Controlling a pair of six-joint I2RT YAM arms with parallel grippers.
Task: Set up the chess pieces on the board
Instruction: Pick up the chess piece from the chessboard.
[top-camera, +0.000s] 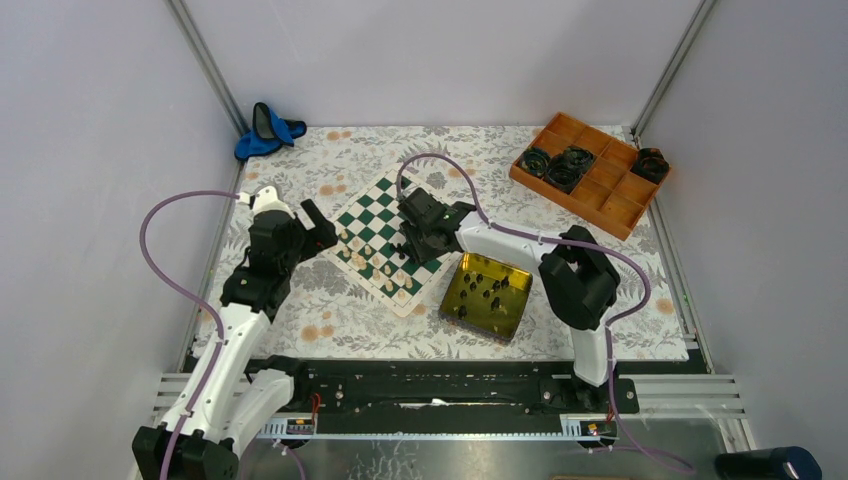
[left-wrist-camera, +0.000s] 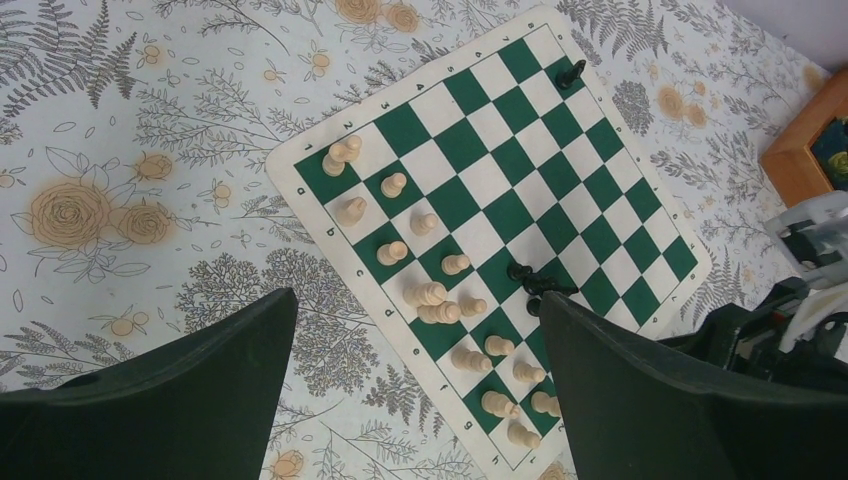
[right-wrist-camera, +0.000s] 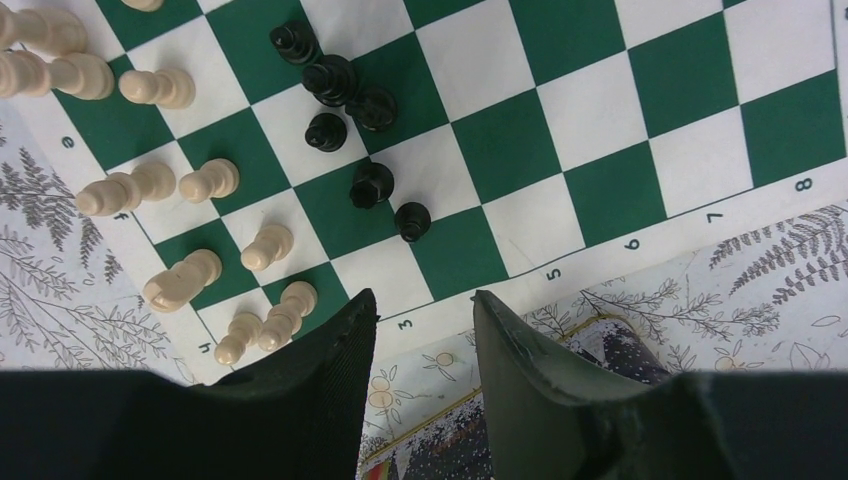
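- Top external: both my arms lean in over the board (top-camera: 375, 200). The left gripper (top-camera: 320, 228) sits at its left edge and the right gripper (top-camera: 408, 245) is nosed down above it.
- Left wrist: jaws spread wide and holding nothing, with the cream pieces (left-wrist-camera: 430, 295) lined up right under the gap.
- Right wrist: jaws partly apart with nothing pinched. The black pieces (right-wrist-camera: 345, 85) are clustered just ahead of the gripper.

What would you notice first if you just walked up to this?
The green-and-white chessboard in the middle of the flowery table, with cream pieces lined along one edge and a few black pieces bunched together next to them. Right beside the board sits a shiny yellow tray holding more black pieces.
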